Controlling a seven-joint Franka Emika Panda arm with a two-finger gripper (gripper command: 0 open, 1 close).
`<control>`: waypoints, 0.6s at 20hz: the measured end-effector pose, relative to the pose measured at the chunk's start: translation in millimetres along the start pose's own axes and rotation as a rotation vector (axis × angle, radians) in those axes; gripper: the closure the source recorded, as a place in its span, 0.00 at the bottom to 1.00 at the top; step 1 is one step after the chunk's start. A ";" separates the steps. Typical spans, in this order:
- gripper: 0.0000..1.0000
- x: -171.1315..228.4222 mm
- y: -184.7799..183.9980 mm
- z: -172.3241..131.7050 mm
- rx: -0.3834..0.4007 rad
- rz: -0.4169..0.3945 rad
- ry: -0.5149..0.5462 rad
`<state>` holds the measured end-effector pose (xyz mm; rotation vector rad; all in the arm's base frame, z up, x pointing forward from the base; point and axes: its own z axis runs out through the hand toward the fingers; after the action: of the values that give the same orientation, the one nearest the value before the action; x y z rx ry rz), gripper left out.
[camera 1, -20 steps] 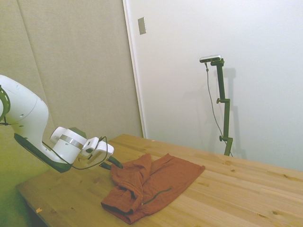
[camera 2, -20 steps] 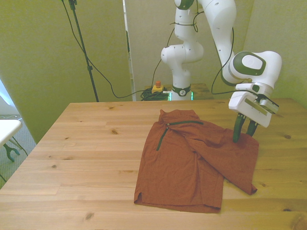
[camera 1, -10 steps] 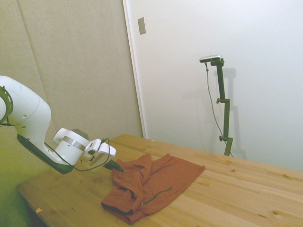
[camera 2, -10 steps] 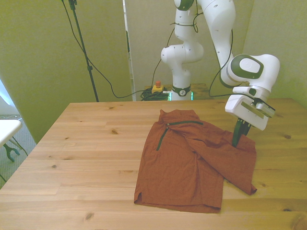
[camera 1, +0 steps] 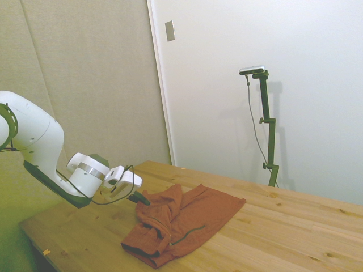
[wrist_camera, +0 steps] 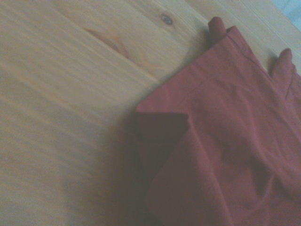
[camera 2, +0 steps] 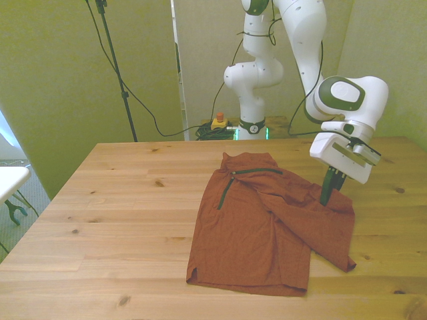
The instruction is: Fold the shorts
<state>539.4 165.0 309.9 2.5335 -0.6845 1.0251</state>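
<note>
The rust-red shorts (camera 2: 267,227) lie on the wooden worktop (camera 2: 120,220), right of centre in the front view. One leg lies flat, its hem toward the near edge. A second layer already lies diagonally across it, running down to a pointed corner on the front view's right. Farther back, a thin dark zip-like line (camera 2: 227,189) bends along the cloth, and the far end of the garment bunches slightly toward the rear of the worktop.

The hand (camera 2: 329,192) stands on the upper corner of the shorts at the front view's right, its dark fingers (camera 2: 327,189) pointing down into the fabric. They look drawn together on the cloth there, and the side view shows the fabric rising toward the fingertips (camera 1: 143,200), so it reads as pinching that corner rather than merely resting on it. The wrist view shows the same corner (wrist_camera: 160,123) as a small turned-up flap against bare wood.

By my reading the step in hand is the grasp for a fold: the corner is taken but has not been carried across. The next move calls for a lift just clear of the worktop, then a sweep toward the front view's left, laying this side over the flat leg. The grip holds little cloth, so a fast or high pull could let it slip or drag the whole garment.
</note>
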 end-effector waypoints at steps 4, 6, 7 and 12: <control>1.00 37.9 7.3 5.0 -0.008 0.063 0.034; 1.00 58.9 11.7 7.2 -0.015 0.093 0.053; 1.00 69.4 15.1 8.9 -0.023 0.104 0.061; 1.00 124.5 40.0 26.2 -0.070 0.170 0.103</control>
<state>610.6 81.1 385.3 2.3770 -0.9018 1.1572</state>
